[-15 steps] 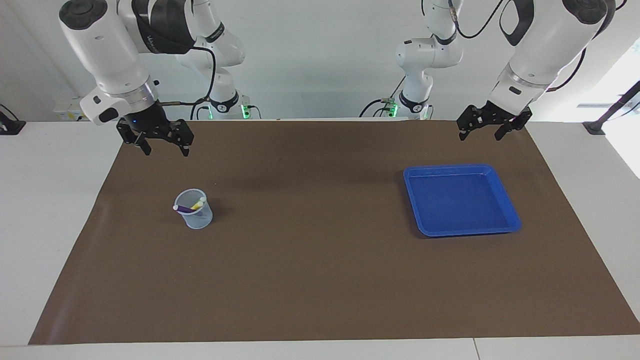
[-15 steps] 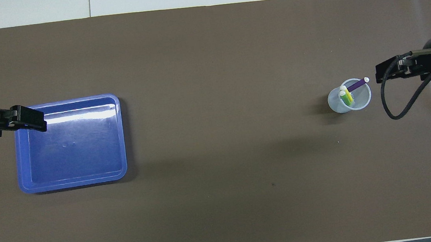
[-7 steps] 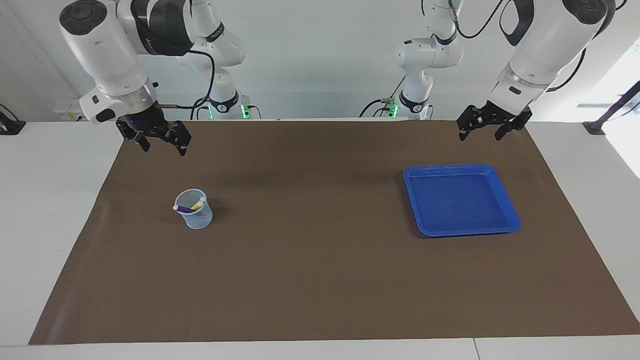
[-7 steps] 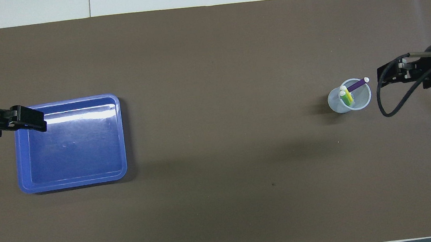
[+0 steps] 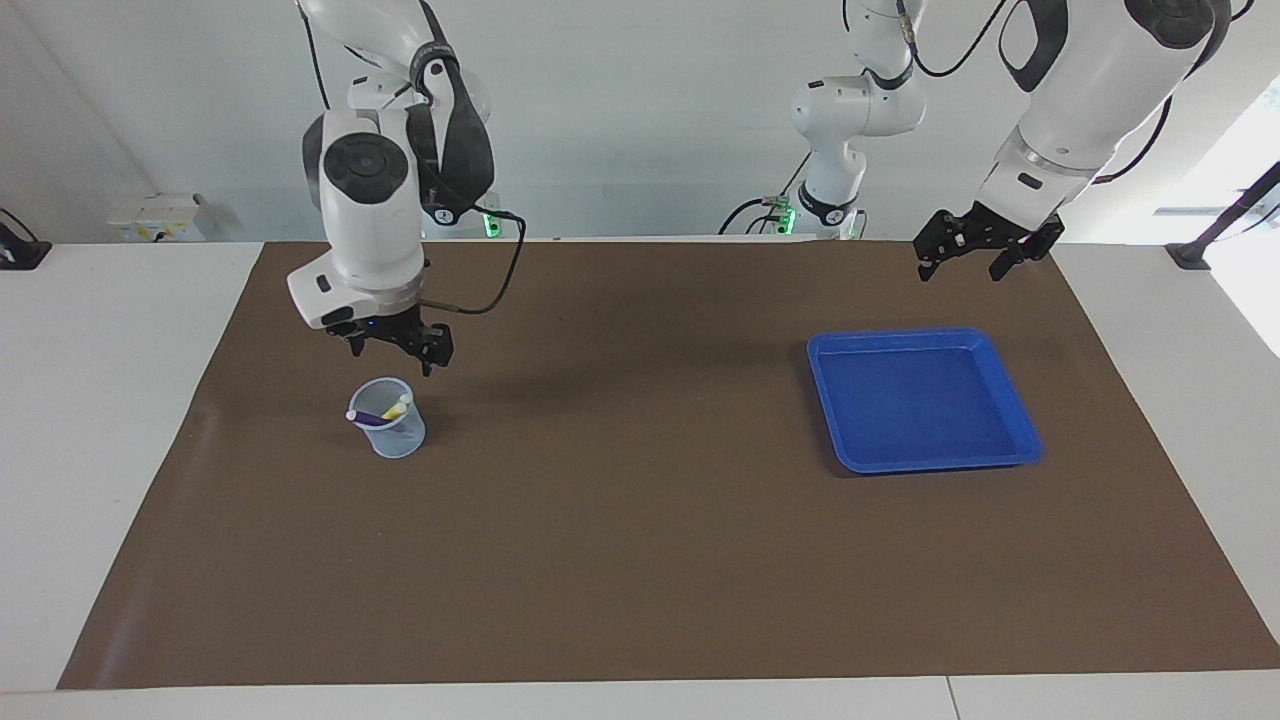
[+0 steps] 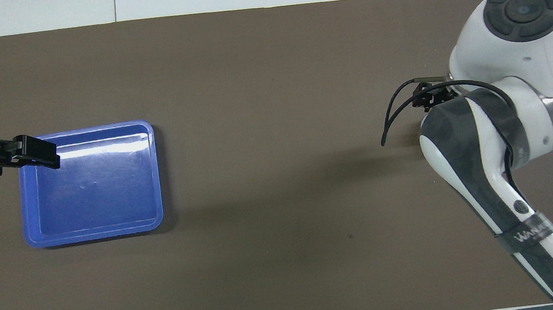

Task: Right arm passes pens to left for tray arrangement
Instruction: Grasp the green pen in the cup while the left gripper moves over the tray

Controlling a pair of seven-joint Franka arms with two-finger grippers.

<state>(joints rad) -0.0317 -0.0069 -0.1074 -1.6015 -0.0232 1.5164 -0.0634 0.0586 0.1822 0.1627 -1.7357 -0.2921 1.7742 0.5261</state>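
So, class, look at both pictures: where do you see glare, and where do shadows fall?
Overhead view: a white streak of glare crosses the tray floor near its rim farther from the robots. Facing view: that tray shows no such streak; soft shadows lie on the brown mat, one beside the cup under the right gripper.

A white table (image 5: 100, 400) fills the room's middle, a brown mat (image 5: 640, 560) covering most of it. A plain pale wall (image 5: 640, 120) rises at the far edge. Bright daylight enters through a window (image 5: 1262, 230) at the right.
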